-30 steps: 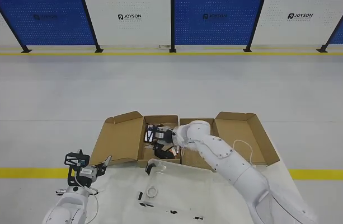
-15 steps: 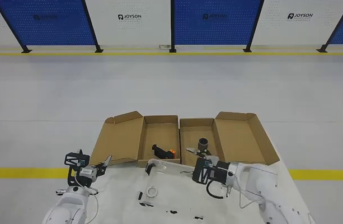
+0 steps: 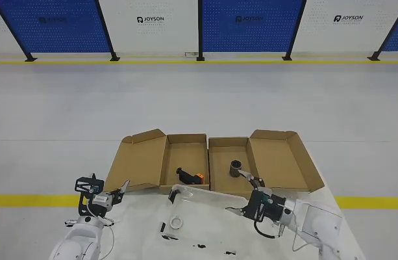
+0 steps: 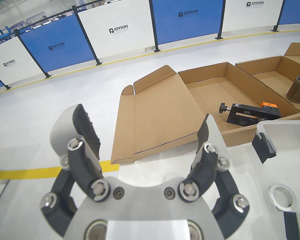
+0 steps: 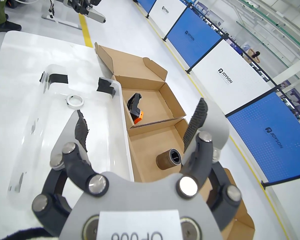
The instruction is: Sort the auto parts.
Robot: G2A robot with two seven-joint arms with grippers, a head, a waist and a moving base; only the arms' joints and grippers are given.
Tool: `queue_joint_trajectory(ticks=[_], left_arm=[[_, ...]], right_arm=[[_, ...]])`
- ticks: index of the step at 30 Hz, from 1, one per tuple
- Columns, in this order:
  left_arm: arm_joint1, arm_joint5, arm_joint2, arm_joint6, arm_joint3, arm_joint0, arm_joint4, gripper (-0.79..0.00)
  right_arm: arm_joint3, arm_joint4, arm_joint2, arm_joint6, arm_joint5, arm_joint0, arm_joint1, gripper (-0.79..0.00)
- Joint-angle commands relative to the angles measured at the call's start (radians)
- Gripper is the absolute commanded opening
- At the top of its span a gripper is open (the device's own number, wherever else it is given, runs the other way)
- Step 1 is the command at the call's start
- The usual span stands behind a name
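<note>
A black clamp part with an orange end (image 3: 189, 175) lies in the left cardboard box (image 3: 176, 146). A dark metal cylinder (image 3: 236, 168) stands in the right cardboard box (image 3: 221, 148). A silver ring (image 3: 176, 223) rests in the clear plastic bin (image 3: 192, 195) in front of the boxes. My right gripper (image 3: 245, 194) hovers open and empty over the table, just in front of the right box. In its wrist view the right gripper (image 5: 140, 108) frames the cylinder (image 5: 168, 158) and the clamp (image 5: 135, 107). My left gripper (image 3: 114, 194) stays open and empty at the table's left edge.
Both boxes have their lids folded outward, a flat flap (image 3: 141, 162) at the left and another (image 3: 283, 159) at the right. Small dark bits lie on the white table (image 3: 140, 227) near its front edge. A yellow floor line runs past both sides.
The right arm has pulled back from the left box, leaving the clamp part inside, and swung to the right front of the table. The left arm has not moved.
</note>
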Motion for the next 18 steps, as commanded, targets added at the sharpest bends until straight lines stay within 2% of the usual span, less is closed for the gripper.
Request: queue_joint_trajectory(ticks=[1, 4, 5, 7, 9, 10, 13, 15, 17, 18], left_arm=[[0.000, 0.000, 0.000, 0.000, 0.000, 0.000, 0.000, 0.000], [0.000, 0.009, -0.003, 0.002, -0.002, -0.001, 0.014, 0.000], [0.001, 0.073, 0.004, 0.007, -0.033, 0.012, 0.119, 0.000], [-0.001, 0.092, 0.034, -0.007, -0.102, 0.039, 0.194, 0.000], [-0.001, 0.139, 0.071, -0.078, -0.196, 0.078, 0.369, 0.000], [-0.001, 0.134, 0.091, -0.110, -0.222, 0.087, 0.420, 0.000], [0.000, -0.008, 0.197, -0.266, -0.331, 0.090, 0.572, 0.000], [-0.001, -0.149, 0.262, -0.344, -0.355, 0.071, 0.536, 0.000], [-0.003, -0.253, 0.286, -0.432, -0.356, 0.025, 0.475, 0.000], [-0.006, -0.276, 0.295, -0.465, -0.350, 0.002, 0.441, 0.000]], right_arm=[[0.000, 0.000, 0.000, 0.000, 0.000, 0.000, 0.000, 0.000], [0.000, 0.000, 0.000, 0.000, 0.000, 0.000, 0.000, 0.000], [0.000, 0.000, 0.000, 0.000, 0.000, 0.000, 0.000, 0.000], [0.000, 0.000, 0.000, 0.000, 0.000, 0.000, 0.000, 0.000], [0.000, 0.000, 0.000, 0.000, 0.000, 0.000, 0.000, 0.000], [0.000, 0.000, 0.000, 0.000, 0.000, 0.000, 0.000, 0.000], [0.000, 0.000, 0.000, 0.000, 0.000, 0.000, 0.000, 0.000], [0.000, 0.000, 0.000, 0.000, 0.000, 0.000, 0.000, 0.000], [0.000, 0.000, 0.000, 0.000, 0.000, 0.000, 0.000, 0.000], [0.000, 0.000, 0.000, 0.000, 0.000, 0.000, 0.000, 0.000]])
